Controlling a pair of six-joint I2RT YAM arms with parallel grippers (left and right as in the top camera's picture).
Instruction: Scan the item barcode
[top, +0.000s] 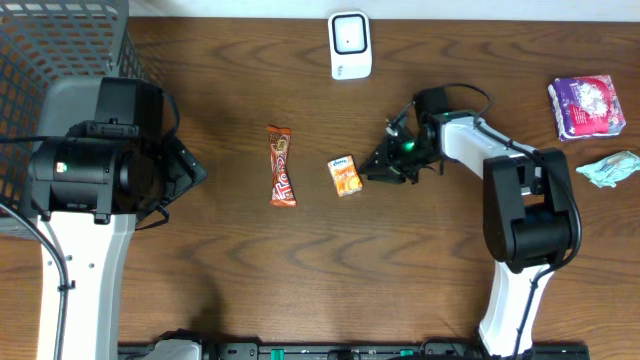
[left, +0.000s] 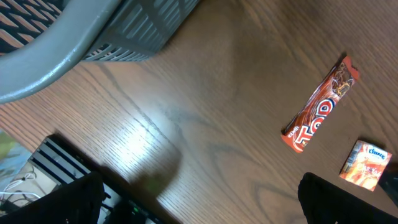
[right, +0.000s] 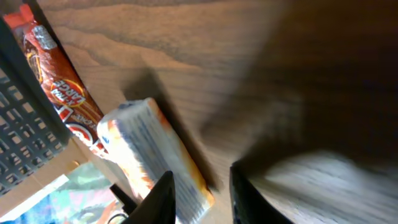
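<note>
A small orange packet (top: 345, 176) lies flat on the wooden table; it also shows in the left wrist view (left: 368, 165). My right gripper (top: 383, 165) is just to its right, low over the table. In the right wrist view its fingers (right: 200, 199) stand slightly apart, open, with the packet's near end (right: 149, 155) beside the left fingertip (right: 163, 198) and lying loose. A white scanner (top: 350, 45) stands at the table's far edge. My left gripper (left: 202, 205) hangs wide open over bare wood at the left, holding nothing.
A red-orange candy bar (top: 282, 166) lies left of the packet. A grey mesh basket (top: 60, 40) fills the far left corner. A purple pack (top: 587, 106) and a teal wrapper (top: 612, 168) lie at the right edge.
</note>
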